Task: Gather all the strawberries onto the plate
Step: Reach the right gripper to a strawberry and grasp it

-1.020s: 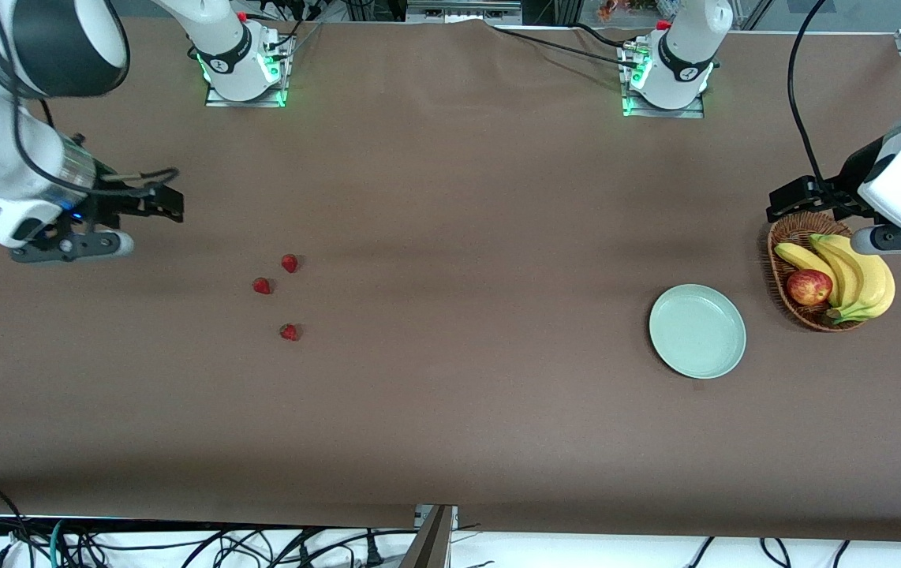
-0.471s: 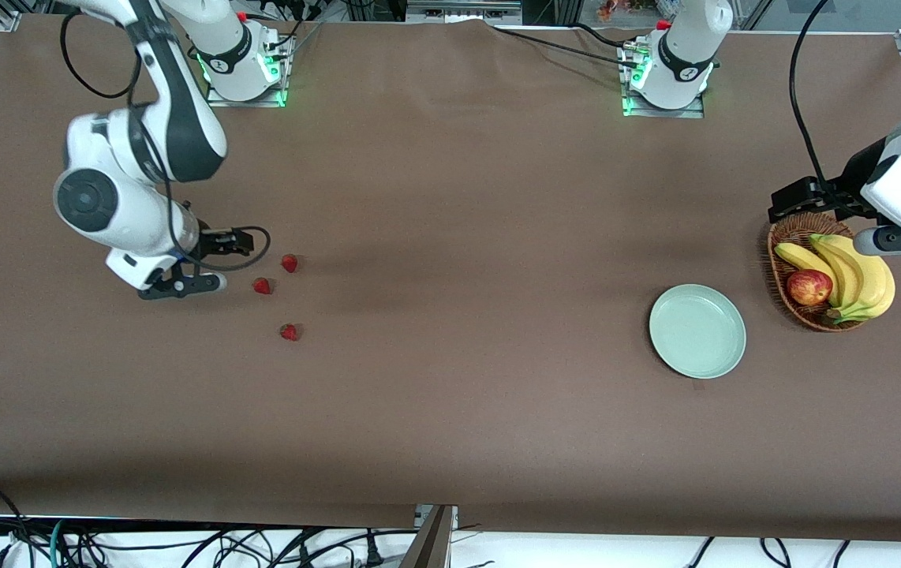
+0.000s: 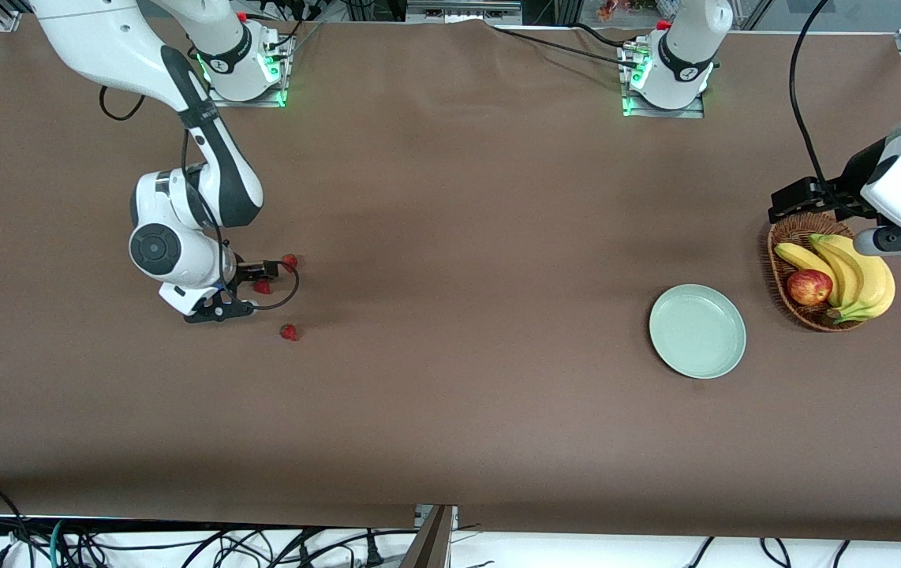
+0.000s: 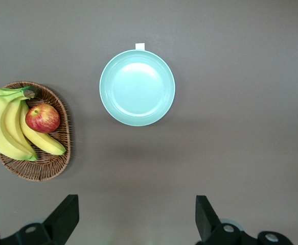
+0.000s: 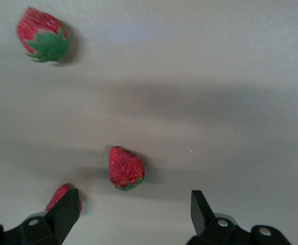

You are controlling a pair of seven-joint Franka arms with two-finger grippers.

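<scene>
Right gripper point(image 3: 249, 285): low over the strawberry cluster toward the right arm's end of the table, fingers spread apart with nothing between them; in its wrist view one strawberry point(image 5: 125, 167) lies in the gap between the fingers, only slightly nearer to one finger than to the other.
Left gripper point(image 3: 813, 207): waits high above the bare table beside the basket point(image 3: 798, 237), fingers wide apart and empty.
Strawberries: three on the bare table, all well apart from the plate; taking the middle berry point(image 3: 262, 286) as the dial's centre in the front view, a second point(image 3: 289, 263) sits at about 1 o'clock and the third point(image 3: 289, 332) at about 5 o'clock.
Plate point(image 3: 697, 330): empty, toward the left arm's end of the table, just beside the basket of bananas point(image 3: 861, 276) and an apple point(image 3: 809, 287).
Risk, off-centre grasp: the targeted berry is only roughly midway between the fingers, so closing could push it sideways or roll it out.
Risk, neighbour: another strawberry point(image 5: 62, 198) sits close against one fingertip point(image 5: 67, 206); lowering could squash or knock it.
Risk, crushing: berries are probably soft, so a hard squeeze may bruise them.
Risk, carry: the plate is a long way across the table, and a shallow pinch could drop the berry mid-transfer.
</scene>
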